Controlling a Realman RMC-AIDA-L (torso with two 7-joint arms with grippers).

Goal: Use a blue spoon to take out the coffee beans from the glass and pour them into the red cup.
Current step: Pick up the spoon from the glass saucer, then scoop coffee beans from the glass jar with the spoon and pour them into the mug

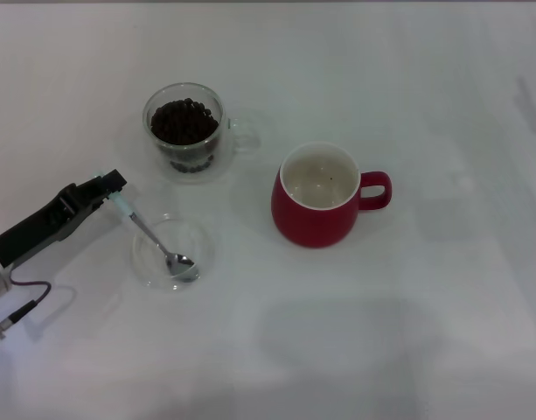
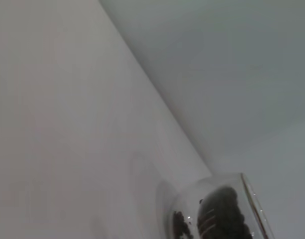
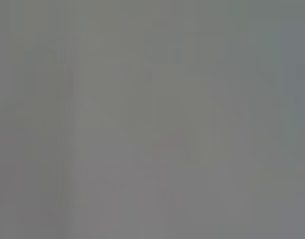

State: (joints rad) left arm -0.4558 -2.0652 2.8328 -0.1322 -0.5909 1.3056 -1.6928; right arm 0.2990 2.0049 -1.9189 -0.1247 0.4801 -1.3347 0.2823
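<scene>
The glass [image 1: 187, 131] stands at the back left, full of dark coffee beans [image 1: 184, 121]; it also shows in the left wrist view [image 2: 217, 211]. The red cup [image 1: 316, 198] stands right of centre, handle to the right, with nothing inside. The blue spoon [image 1: 149, 234] lies with its metal bowl in a clear glass saucer [image 1: 172, 252] and its pale blue handle pointing up-left. My left gripper [image 1: 113, 191] is at the handle's end and looks shut on it. My right gripper is out of view.
The white table [image 1: 425, 332] carries only these things. The right wrist view shows a plain grey surface.
</scene>
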